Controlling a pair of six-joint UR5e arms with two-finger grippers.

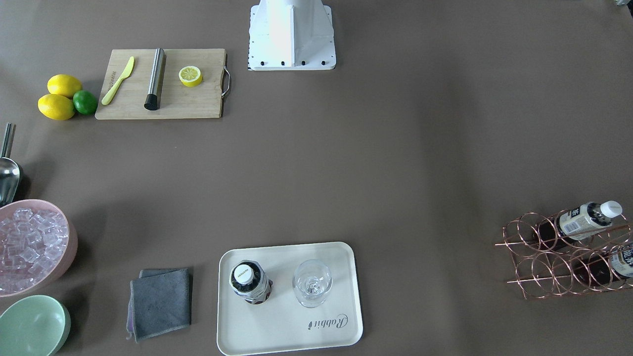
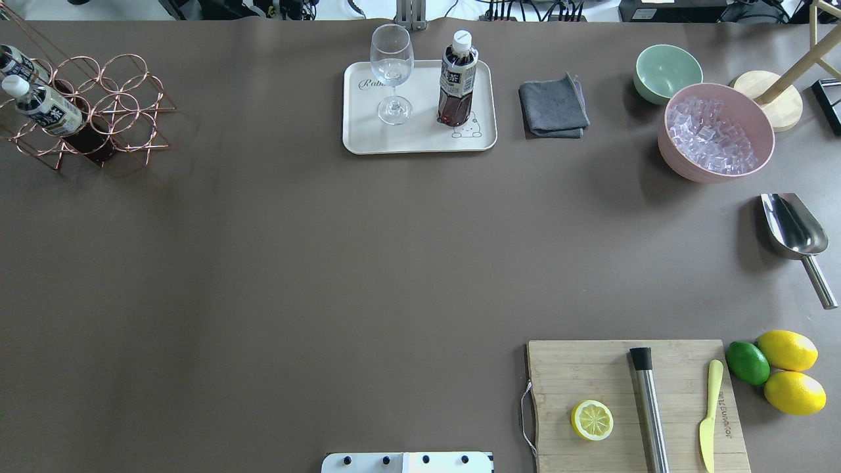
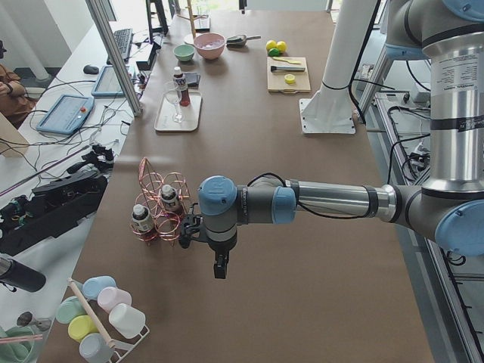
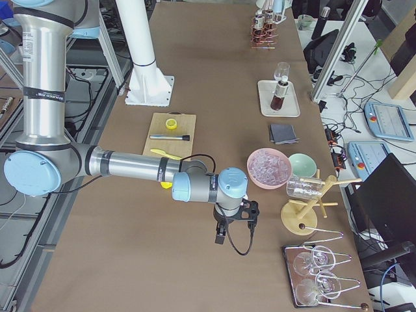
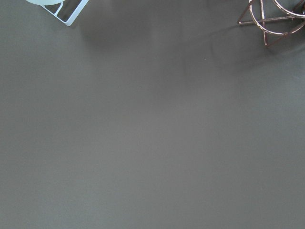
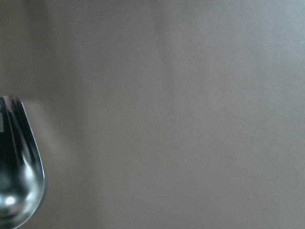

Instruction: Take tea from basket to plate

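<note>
Clear dark-tea bottle point(image 2: 458, 85): upright on cream rectangular tray point(image 2: 361, 112), far edge of bench point(image 2: 328, 263) | left hand point(image 3: 219, 272): near rose-gold wire basket point(image 2: 105, 98), well apart from tray | grip: cannot tell

tea point(image 2: 458, 79): dark brown, white cap, pale label with dark print
plate point(image 2: 368, 135): cream, bear line drawing, grey script
basket point(image 2: 98, 92): rose-gold wire
cloth point(image 2: 553, 107): grey
bowl point(image 2: 667, 69): pale green
table point(image 2: 328, 263): brown

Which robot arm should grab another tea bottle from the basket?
Left. The left gripper hangs beside the basket; the right gripper is far away, by the ice bowl.
</note>
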